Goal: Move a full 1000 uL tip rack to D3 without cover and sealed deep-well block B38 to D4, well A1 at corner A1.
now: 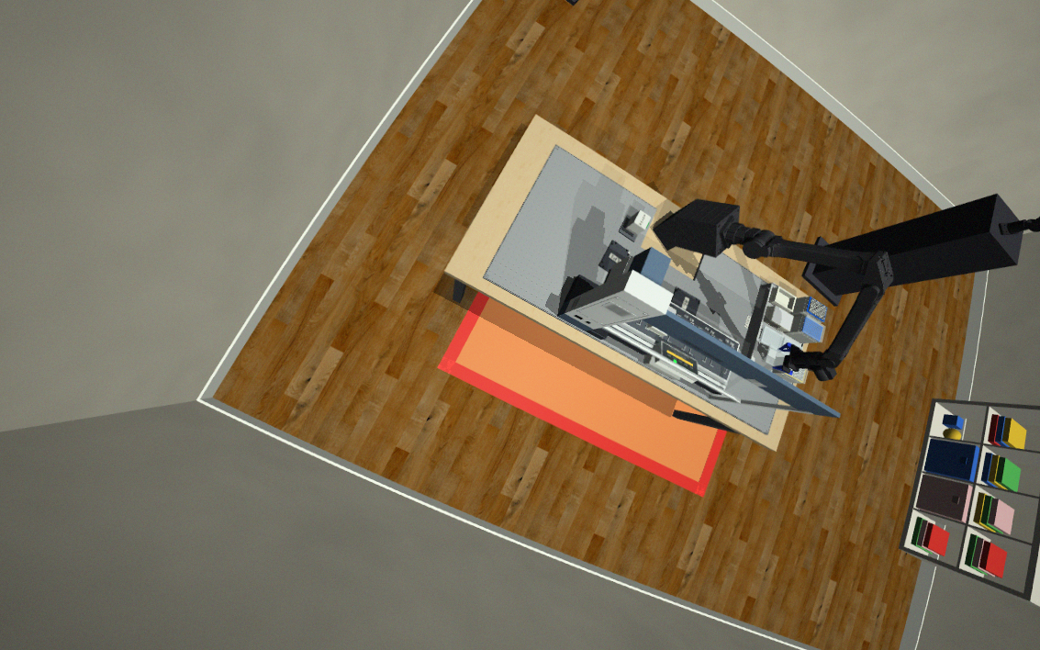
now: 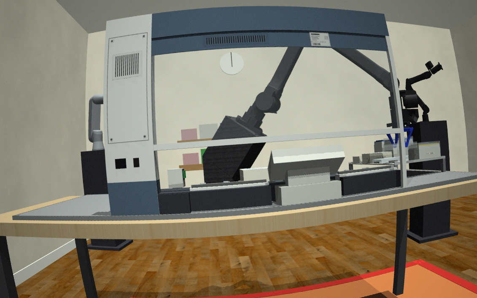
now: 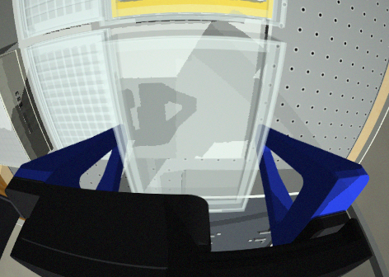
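Note:
My gripper (image 1: 787, 356) (image 2: 401, 145) (image 3: 191, 132) is shut on a clear cover (image 3: 206, 121), with one blue finger at each long side. The cover is held roughly level above the shelf, over a pale flat rectangle. A tip rack (image 3: 189, 6) with a yellow edge and pale rings on a grey field stands at the top of the wrist view, under a clear cover; its size label is not readable. Two pale gridded items (image 3: 74, 92) (image 3: 62, 6) lie to the left. Block B38 cannot be identified. Deck positions D3 and D4 are not clearly seen.
A labelled pale box (image 3: 14, 105) stands at the far left of the wrist view. Blue-topped items (image 1: 814, 308) (image 1: 810, 328) stand at the shelf's back end. A dark plate (image 3: 243, 228) with white marks lies below the held cover. The instrument's blue top beam (image 1: 750, 364) spans the deck.

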Robot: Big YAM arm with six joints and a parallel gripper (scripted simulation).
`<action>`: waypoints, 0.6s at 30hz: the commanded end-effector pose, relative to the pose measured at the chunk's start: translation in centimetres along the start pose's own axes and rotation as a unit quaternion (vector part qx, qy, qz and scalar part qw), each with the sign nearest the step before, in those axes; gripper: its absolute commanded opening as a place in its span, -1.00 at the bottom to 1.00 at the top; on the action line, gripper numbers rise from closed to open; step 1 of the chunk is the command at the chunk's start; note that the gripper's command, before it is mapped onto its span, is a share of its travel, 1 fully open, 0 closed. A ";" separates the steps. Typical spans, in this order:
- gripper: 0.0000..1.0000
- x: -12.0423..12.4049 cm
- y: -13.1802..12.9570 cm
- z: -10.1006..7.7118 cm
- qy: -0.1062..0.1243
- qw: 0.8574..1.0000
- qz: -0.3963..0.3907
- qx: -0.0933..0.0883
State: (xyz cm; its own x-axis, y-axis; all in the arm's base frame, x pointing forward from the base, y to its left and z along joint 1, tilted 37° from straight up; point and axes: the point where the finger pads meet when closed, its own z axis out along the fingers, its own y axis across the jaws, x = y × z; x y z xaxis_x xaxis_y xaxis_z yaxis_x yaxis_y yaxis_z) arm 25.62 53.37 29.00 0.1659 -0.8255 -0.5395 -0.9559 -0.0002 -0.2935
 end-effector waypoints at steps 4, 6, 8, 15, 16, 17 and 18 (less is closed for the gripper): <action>-1.00 -0.6 0.4 1.4 -0.004 1.000 0.002 0.000; -1.00 -0.4 0.5 1.8 -0.003 1.000 0.002 -0.001; -1.00 -0.4 0.4 2.1 -0.003 1.000 0.002 0.000; -1.00 -0.2 0.6 2.9 0.002 1.000 0.002 -0.003; -1.00 -0.6 0.3 2.9 -0.005 1.000 0.002 0.001; -1.00 -0.8 0.2 3.0 -0.007 1.000 0.002 0.002; -1.00 -1.0 0.2 3.1 -0.008 1.000 0.002 0.003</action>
State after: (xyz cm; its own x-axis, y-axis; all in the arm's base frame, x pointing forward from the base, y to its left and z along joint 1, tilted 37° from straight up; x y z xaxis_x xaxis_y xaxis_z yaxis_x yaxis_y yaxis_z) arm 26.26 54.84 26.91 0.1659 -0.8252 -0.5400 -0.9559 0.0001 -0.2937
